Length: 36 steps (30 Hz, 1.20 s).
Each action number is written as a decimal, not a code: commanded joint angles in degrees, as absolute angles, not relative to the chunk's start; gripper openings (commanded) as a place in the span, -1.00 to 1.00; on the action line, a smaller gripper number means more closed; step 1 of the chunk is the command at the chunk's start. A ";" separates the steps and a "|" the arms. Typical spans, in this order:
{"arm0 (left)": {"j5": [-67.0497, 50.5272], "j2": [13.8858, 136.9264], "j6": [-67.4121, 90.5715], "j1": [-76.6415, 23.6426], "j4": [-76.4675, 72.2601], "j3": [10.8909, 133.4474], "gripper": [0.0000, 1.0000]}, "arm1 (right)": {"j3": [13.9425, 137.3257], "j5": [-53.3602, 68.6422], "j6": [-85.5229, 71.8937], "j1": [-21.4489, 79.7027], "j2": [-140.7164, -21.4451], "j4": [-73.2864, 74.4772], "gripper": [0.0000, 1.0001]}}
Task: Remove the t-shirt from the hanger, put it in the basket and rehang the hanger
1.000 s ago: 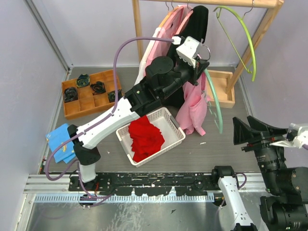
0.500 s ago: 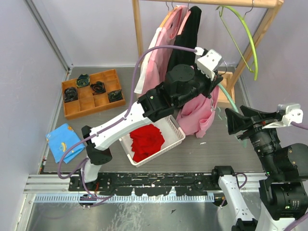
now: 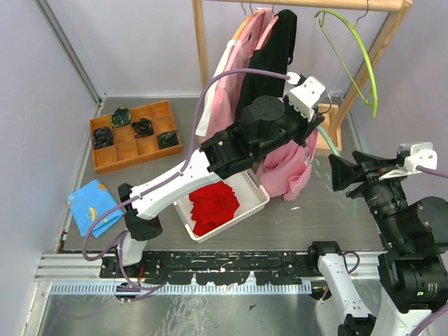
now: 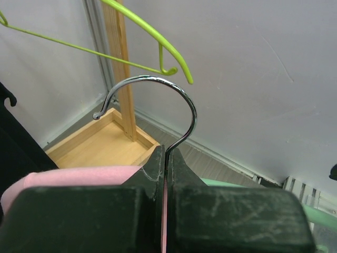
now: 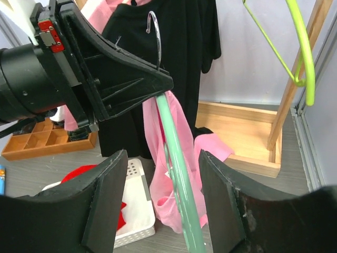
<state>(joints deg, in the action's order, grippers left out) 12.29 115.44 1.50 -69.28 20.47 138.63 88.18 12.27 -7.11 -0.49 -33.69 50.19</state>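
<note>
Left gripper (image 4: 166,158): we see its jaws pressed tight on the thin wire neck of the hook (image 4: 176,92). It carries the whole hanger, and the hook rests on no rail.
Right gripper (image 5: 163,176): its fingers are spread wide and hold nothing.
T-shirt (image 5: 152,132): it is draped on the mint hanger (image 5: 176,158), hanging below the left gripper, just right of the white basket (image 3: 255,187) and in front of the black shirt (image 5: 184,42).
Key relation: from the right gripper the t-shirt lies straight ahead and a little left. The hanger's bare arm slopes down from the left gripper towards the right one, and in the right wrist view it runs between the spread fingers.
Nearer arm: we judge the right, as the only free gripper, best placed to take the cloth.
Materials: the pink fabric is soft, limp and folded. The hanger arm is smooth, rounded plastic, and the hook is shiny bent metal.
Handling: we expect the fabric to slide along the slope.
</note>
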 commanded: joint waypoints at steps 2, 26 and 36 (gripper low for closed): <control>10.90 110.81 0.01 -69.52 17.93 136.61 -1.00 | 88.87 13.38 -5.54 -0.62 -35.54 50.67 0.25; 9.12 110.23 0.78 -69.54 20.95 140.08 -1.00 | 82.21 14.35 -5.40 -0.62 -34.54 51.85 0.02; 8.45 111.22 1.39 -69.52 21.10 141.60 -1.00 | 81.52 14.27 -5.45 -0.61 -33.88 51.35 -0.36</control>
<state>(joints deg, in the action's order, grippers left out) 9.72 112.73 0.95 -69.32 24.34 138.02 81.84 14.22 -5.89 -0.47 -34.46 53.25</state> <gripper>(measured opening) 0.014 0.352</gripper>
